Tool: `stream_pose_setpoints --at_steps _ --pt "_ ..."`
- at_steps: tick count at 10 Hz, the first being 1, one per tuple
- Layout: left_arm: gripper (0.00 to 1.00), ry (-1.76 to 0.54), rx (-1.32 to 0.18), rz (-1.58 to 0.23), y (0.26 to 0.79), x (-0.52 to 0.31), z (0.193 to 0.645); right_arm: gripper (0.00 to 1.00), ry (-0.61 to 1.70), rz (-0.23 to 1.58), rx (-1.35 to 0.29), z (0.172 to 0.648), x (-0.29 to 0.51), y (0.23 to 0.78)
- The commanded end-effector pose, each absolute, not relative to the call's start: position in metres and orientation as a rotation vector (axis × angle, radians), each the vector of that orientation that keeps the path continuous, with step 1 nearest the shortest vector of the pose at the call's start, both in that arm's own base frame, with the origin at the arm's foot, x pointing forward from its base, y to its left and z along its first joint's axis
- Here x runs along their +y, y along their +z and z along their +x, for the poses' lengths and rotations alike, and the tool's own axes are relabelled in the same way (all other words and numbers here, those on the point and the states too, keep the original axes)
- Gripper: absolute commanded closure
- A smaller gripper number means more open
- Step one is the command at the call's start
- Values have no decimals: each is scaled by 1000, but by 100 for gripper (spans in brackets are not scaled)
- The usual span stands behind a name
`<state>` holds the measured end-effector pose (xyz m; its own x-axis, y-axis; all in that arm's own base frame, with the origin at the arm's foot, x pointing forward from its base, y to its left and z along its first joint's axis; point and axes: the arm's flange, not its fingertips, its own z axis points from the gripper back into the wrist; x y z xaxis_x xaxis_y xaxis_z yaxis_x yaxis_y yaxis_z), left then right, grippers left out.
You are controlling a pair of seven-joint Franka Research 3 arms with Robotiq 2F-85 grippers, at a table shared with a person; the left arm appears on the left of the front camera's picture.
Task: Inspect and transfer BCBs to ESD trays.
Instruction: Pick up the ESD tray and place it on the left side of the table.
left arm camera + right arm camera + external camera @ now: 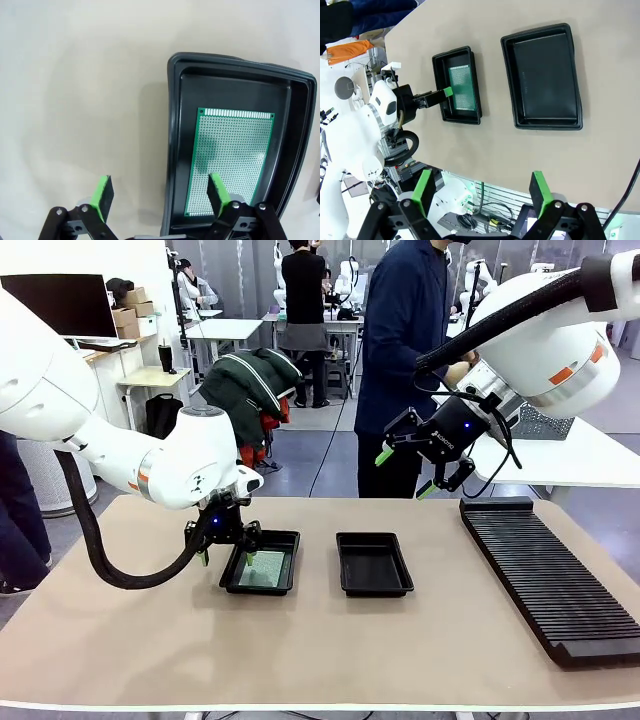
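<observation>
The green pads and black body of the left gripper (222, 543) show in the front view: its black fingers hang low under the white wrist, at the near-left corner of the left-hand shallow rectangular black plastic tray (291, 562). Its own wrist camera shows this left gripper (160, 186) spread wide across that tray's long rim (171, 150), one pad over bare table and the other over a near corner of the thin green perforated circuit board (231, 159). Whether that pad touches the board cannot be told. The right gripper (405, 473) hangs high above the table's far side, its fingers apart and holding nothing. Part of the arm behind it is cut off by the picture's edge. At the far right, the long black ribbed slotted rack (550, 580) runs out to the frame edge.

The left tray holds the one board (262, 570), flat on its floor and well inside the rim. From the right wrist camera the same board (462, 89) lies lengthwise in that tray (438, 85), with the left arm's green pad at its edge. The second black plastic tray (375, 565), just right of the first, shows its plain black floor (545, 75) from rim to rim. The right gripper (481, 182) is spread wide there too.

Both trays and the rack rest on a beige tabletop (120, 640). Beyond it, a person in a dark blue coat (405, 340) stands at the far side, amid white desks and a dark monitor (58, 304).
</observation>
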<state>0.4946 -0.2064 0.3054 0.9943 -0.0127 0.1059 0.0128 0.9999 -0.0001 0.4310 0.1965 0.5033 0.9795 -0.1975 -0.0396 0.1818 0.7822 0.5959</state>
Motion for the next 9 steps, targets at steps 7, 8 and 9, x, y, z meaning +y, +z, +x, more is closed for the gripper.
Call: stream_pose_setpoints --at_steps 7,8,9 --pt "4 -102 -21 -76 305 -194 518 0 -211 622 -26 434 197 504" --pt "9 -104 -23 -71 305 -193 519 0 -211 622 -26 434 197 504" --pt "8 -122 -25 -79 306 -193 518 0 -211 622 -26 434 197 504"
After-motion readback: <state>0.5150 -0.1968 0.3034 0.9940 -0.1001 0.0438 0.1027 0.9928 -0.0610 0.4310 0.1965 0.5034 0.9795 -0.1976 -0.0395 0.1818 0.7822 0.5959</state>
